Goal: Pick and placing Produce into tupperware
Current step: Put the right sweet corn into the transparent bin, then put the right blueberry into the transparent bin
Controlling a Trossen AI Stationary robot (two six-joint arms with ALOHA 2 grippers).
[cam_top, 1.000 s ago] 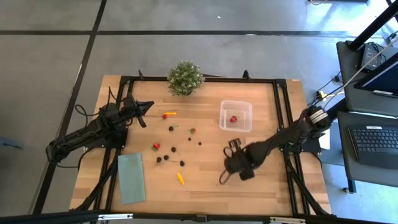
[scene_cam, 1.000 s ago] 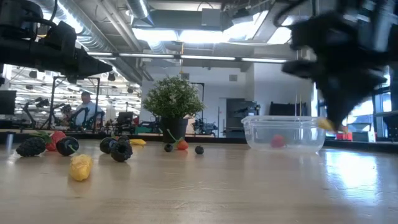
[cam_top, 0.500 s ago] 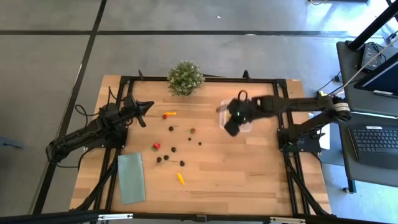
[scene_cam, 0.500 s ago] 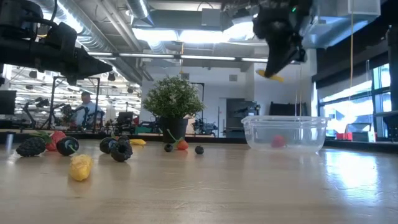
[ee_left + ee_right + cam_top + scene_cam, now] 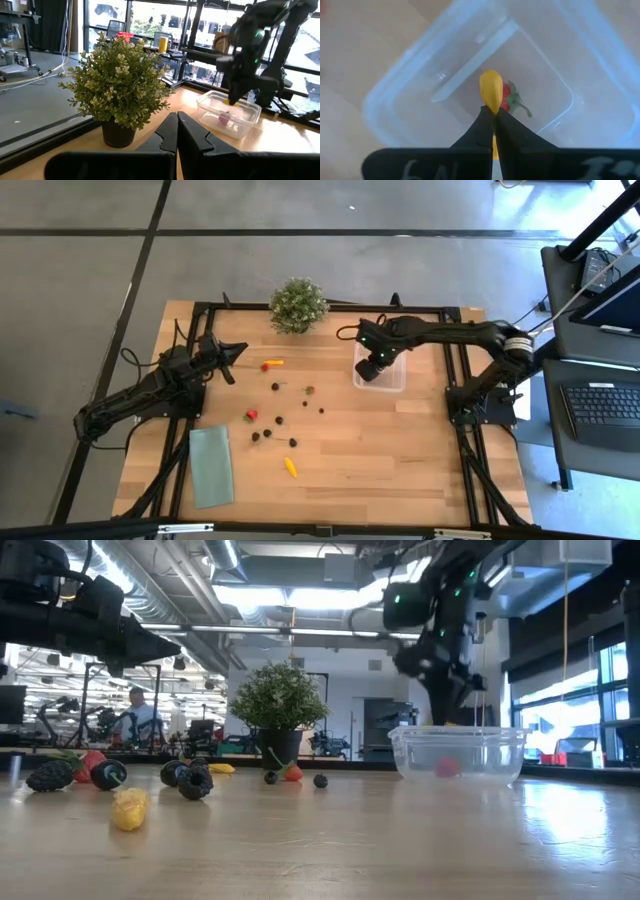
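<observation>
The clear tupperware stands on the table's far right part, with one red piece on its floor. My right gripper hangs over its left half, shut on a yellow elongated piece. The rest of the produce lies loose mid-table: a red and orange pair, dark berries, a red piece and a yellow piece. My left gripper waits shut at the far left, above the table. My right gripper pinches the yellow piece between its two fingers, coming from above and pointing down into the box. The piece lies along the fingers, and its free end sticks out past their tips. It is lifted clear above the tupperware's floor and the red piece.
A bushy potted plant stands at the far edge, left of the tupperware. A pale-green cloth lies flat near the near left corner. Bare wood lies across the near right part.
My right gripper, carrying the yellow piece, has swung from the near right part of the table up and toward the far edge, coming over the tupperware. It has then come down toward the box's rim. The left arm and the loose produce have stayed put.
</observation>
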